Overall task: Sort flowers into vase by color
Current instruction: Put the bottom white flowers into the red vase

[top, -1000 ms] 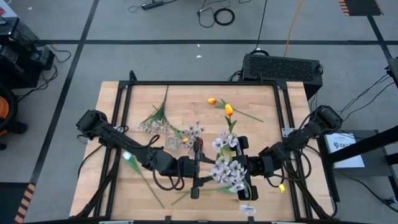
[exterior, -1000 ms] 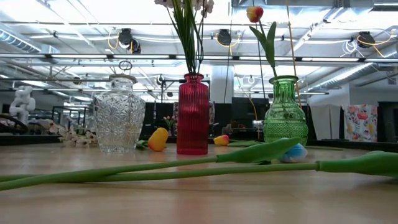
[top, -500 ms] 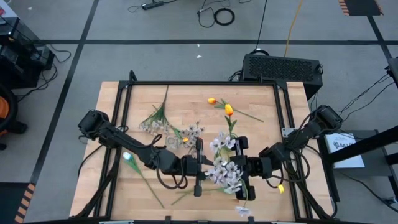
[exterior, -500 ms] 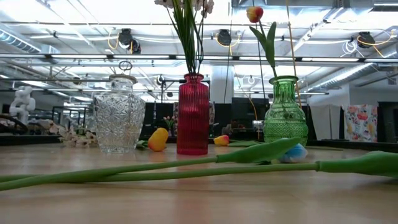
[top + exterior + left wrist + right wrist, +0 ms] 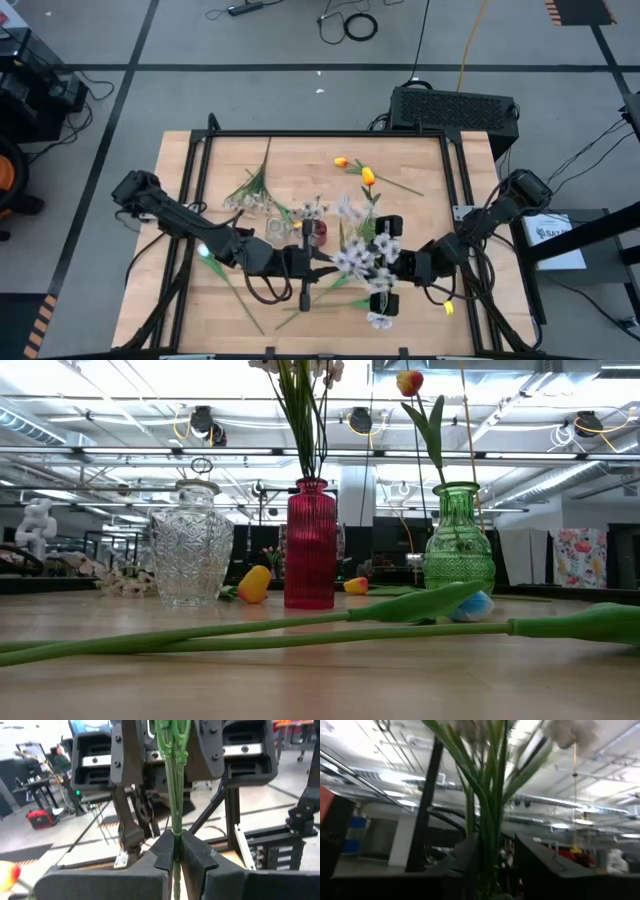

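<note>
Left fingers (image 5: pixel 175 851) pinch one blossom spray's (image 5: pixel 358 262) stems; right fingers (image 5: pixel 540 865) spread; three vases

I see the blossom spray (image 5: pixel 358 262) between my left gripper (image 5: pixel 308 268) and right gripper (image 5: pixel 388 268); three vases (image 5: pixel 318 230) stand just beyond them.

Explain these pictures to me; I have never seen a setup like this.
This is a robot with two dark arms at a wooden table. One picture looks straight down, one looks level across the tabletop, and two come from cameras on the wrists. On the table stand a clear vase, a red vase and a green vase, with loose flowers lying around, such as an orange tulip. The left hand is clamped on the green stems of a spray of pale blossoms. The right hand sits open around the same stems.
</note>
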